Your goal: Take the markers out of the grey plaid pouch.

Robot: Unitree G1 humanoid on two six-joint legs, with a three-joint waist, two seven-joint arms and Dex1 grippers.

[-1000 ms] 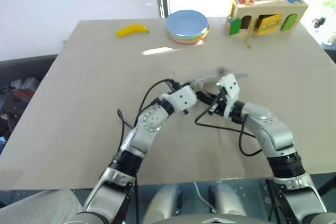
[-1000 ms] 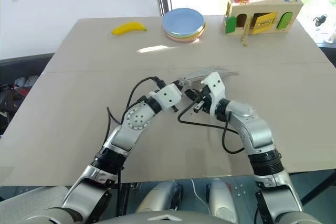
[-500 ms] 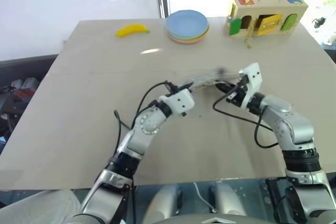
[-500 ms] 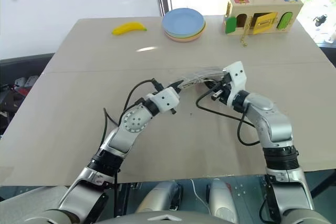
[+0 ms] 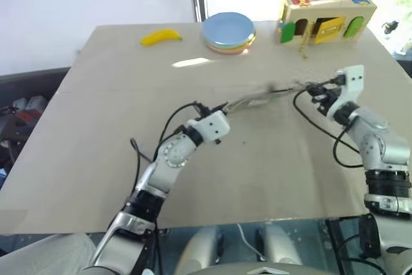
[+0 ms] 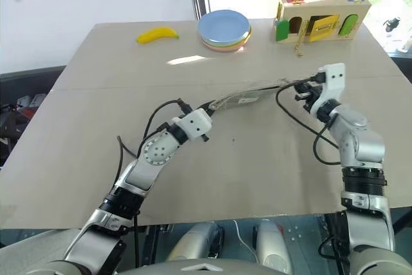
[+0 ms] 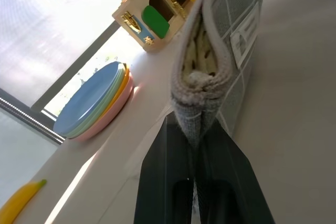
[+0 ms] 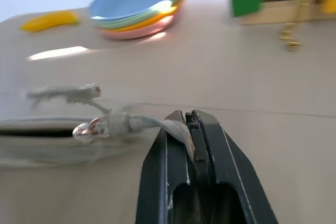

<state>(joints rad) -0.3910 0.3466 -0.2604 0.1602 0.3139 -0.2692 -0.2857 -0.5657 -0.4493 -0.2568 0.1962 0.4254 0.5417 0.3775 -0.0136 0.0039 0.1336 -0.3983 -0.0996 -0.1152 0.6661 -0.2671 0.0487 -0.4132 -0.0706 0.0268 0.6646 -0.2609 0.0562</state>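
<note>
The grey plaid pouch hangs stretched just above the table, between my two grippers. My left gripper is shut on the pouch's near end. There the top edge gapes and a pale lining shows. My right gripper is shut on the fabric tab of the zipper pull at the pouch's far right end. The markers are hidden; I cannot make them out inside the pouch.
A yellow banana lies at the back left. A stack of round plates stands at the back middle. A wooden latch box is at the back right, behind my right gripper.
My right gripper has swung right and away, keeping hold of the zipper pull, and the pouch now lies drawn out long. My left gripper has stayed about where it was.
</note>
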